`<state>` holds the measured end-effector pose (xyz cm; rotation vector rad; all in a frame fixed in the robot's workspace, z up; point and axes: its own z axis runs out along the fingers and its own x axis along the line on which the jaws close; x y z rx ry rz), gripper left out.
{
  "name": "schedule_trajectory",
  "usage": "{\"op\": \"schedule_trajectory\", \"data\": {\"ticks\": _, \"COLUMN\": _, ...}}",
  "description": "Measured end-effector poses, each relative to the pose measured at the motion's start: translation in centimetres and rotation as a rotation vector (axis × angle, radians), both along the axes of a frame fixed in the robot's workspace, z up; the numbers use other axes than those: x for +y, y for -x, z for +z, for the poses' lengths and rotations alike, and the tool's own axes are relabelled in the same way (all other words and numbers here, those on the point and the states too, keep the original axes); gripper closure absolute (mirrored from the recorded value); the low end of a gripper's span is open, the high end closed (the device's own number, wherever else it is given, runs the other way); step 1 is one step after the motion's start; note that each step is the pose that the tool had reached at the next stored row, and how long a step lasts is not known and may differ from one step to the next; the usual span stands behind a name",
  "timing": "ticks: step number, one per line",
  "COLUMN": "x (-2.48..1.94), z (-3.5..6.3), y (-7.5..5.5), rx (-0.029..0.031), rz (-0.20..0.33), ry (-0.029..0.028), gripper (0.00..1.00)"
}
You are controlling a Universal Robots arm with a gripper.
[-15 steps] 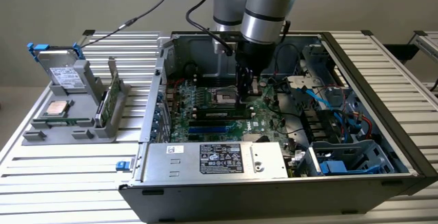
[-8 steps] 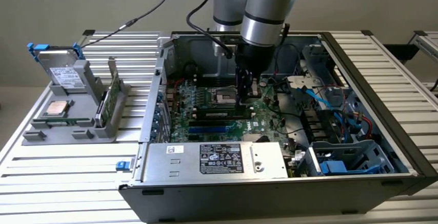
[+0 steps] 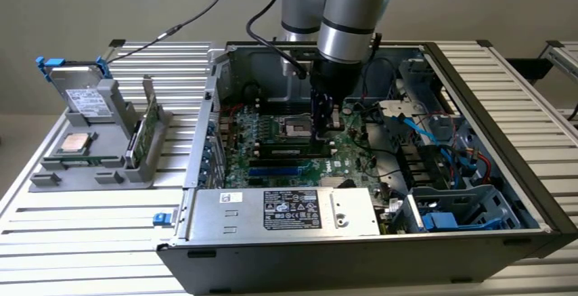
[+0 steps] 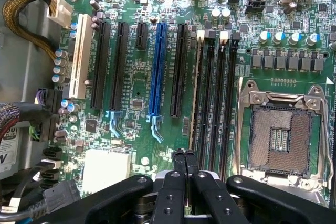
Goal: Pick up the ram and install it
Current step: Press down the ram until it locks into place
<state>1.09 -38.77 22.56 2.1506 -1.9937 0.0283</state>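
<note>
A ribbed silver aluminium table [image 3: 91, 242] under a plain beige wall carries an open, dark metal computer case [image 3: 361, 259] lying on its side, with a silver power supply box [image 3: 289, 211] along its near edge. One grey robot arm reaches down into the case. Its black two-fingered gripper [image 3: 323, 132] hangs low over the green motherboard [image 4: 142, 77] with its fingers pressed together and nothing visible between them. In the wrist view the gripper [image 4: 184, 155] sits at one end of the four long black memory slots [image 4: 218, 98], beside the empty square silver processor socket [image 4: 278, 140]. Whether a stick already sits in any slot cannot be told. The ram [image 3: 146, 132], a long thin green circuit-board stick, appears to stand on its long edge in a grey plastic fixture [image 3: 81, 171] on the table outside the case. It lies well apart from the gripper, toward the exterior view's left, beyond the case's upright side wall [image 3: 210, 106]. Its long axis runs side to side in that view, which looks in line with the slots, since they run side to side too. Above the fixture the space is open. Inside the case, blue and black cables [image 3: 442, 133] crowd the exterior view's right.
</note>
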Motion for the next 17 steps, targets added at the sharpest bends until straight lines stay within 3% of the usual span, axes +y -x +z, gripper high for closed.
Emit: {"op": "schedule_trajectory", "data": {"ticks": 17, "x": 0.01, "z": 0.18, "y": 0.02, "rx": -0.0001, "rz": 0.000, "ry": -0.0010, "gripper": 0.90}}
